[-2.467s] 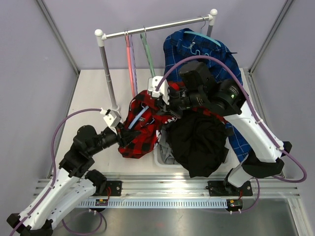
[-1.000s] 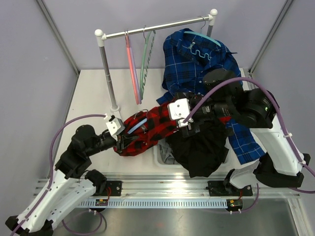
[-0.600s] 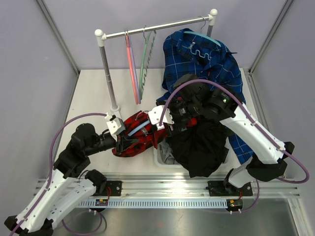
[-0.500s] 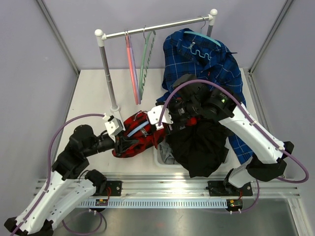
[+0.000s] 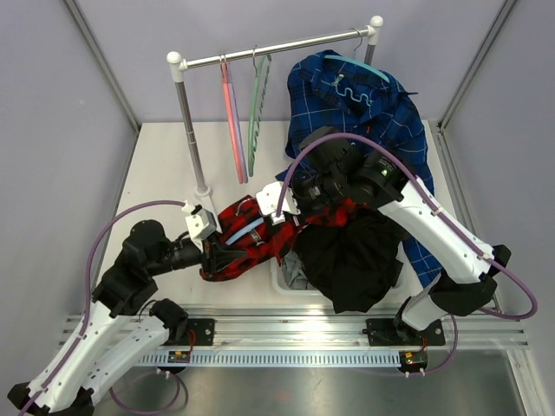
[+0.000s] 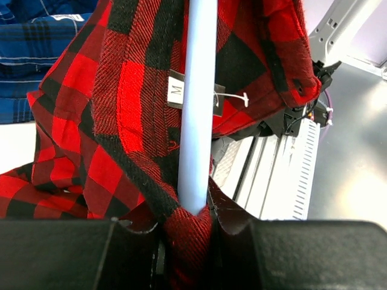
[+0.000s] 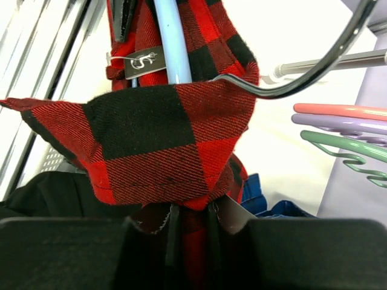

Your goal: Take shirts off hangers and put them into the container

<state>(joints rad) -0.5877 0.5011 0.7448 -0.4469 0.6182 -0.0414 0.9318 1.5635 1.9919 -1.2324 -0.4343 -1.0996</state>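
Red-and-black plaid shirt bunched on light-blue hanger; size tag apparently "M".

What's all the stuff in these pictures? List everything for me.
red-and-black plaid shirt: one, mid-table, held between both claws
pale blue hanger: one, inside that shirt
black shirt: one, heaped over the basket
grey shirt: one, peeking under the black
blue plaid shirt: one, at the rail's right end
teal hanger: one, carrying it
pink hanger, purple hanger, green hanger: one each, bare, on the rail
rail: one, white and steel, at the back
basket: one, white, mostly buried
left claw, right claw: black, each shut on the red shirt
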